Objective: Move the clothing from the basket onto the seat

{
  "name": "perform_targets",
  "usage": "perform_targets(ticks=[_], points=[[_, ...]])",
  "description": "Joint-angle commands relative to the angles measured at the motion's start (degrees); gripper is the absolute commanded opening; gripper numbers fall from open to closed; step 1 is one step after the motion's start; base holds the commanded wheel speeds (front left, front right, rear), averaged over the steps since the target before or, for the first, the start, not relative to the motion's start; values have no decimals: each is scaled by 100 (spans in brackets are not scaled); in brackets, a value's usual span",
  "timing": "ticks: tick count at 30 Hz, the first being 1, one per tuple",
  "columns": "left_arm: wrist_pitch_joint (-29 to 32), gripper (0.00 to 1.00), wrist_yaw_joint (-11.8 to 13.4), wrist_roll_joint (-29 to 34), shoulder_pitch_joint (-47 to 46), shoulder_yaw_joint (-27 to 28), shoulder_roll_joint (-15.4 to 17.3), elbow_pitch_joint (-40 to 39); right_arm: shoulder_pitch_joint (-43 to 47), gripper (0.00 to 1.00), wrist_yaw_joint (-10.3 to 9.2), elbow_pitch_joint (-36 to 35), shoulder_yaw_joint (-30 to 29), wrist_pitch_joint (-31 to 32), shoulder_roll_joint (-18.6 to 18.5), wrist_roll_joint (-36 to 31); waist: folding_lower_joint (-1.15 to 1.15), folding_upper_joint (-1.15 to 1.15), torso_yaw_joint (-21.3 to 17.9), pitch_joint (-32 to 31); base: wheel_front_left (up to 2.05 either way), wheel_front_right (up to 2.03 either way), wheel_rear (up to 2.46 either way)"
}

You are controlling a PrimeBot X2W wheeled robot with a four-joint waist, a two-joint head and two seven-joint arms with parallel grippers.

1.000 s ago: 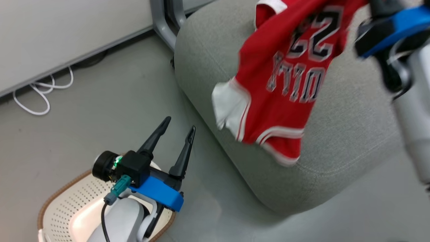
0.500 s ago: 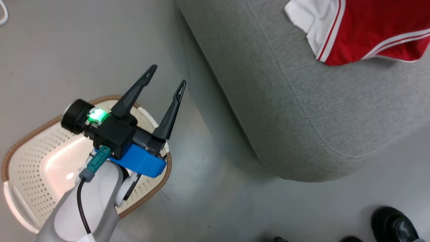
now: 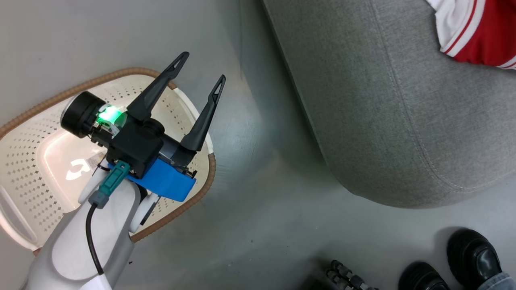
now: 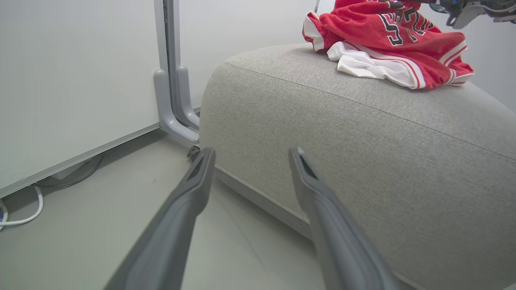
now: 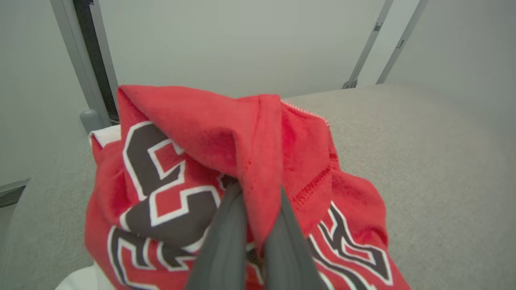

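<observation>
Now the jersey [image 5: 173,161], dangling a second ago, lies bunched on the seat [image 4: 322,121] with the right hand [image 5: 258,201] still pinching it, while the open left hand [image 3: 201,66] hovers over the bare-looking basket [image 3: 32,161], so probably only the release remains.

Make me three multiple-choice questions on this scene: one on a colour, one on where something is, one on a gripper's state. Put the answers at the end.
1. What colour is the rim of the basket?
A brown
B blue
C red

2. Where is the clothing?
A in the basket
B on the seat
C half in each

3. The right gripper is
A open and empty
B shut on the clothing
C shut on the basket

Answers:
1 A: the head view shows a brown woven-look edge.
2 B: the left wrist view shows it heaped on the grey cushion.
3 B: the right wrist view shows it pinching a red fold.
</observation>
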Motion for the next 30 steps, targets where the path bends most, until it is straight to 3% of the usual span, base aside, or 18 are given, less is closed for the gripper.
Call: perform_targets(ticks=[1,8,9,10,11,12,23,30], points=[[7,100,30,7,-116,2,27,-40,-1,0,1,120,-15,-73,17,-9,-1,0,32,39,0,0,0],[-22,100,55,-51,-78,-42,-3,19,-91,0,1,556,27,-286,-39,-85,-1,0,93,-16,0,0,0],[-30,100,59,-64,-77,-49,-17,34,-75,8,1,585,37,-301,-55,-98,-1,0,105,-33,0,0,0],[-34,100,61,-75,-72,-58,-29,53,-48,34,1,616,54,-317,-72,-108,-1,0,119,-56,0,0,0],[-46,100,68,-80,-63,-61,-41,77,-22,46,1,646,64,-320,-85,-113,-1,0,132,-88,0,0,0],[-54,100,74,-85,-56,-64,-56,99,2,100,1,667,65,-330,-106,-101,-1,0,144,-114,0,0,0],[-171,100,116,-249,204,-73,-316,491,424,100,1,718,206,-362,-72,-251,-1,0,234,-748,0,0,0],[-203,100,114,-384,577,-2,-733,804,1120,100,1,459,399,-360,-134,-343,-1,0,492,-1622,0,0,0]])
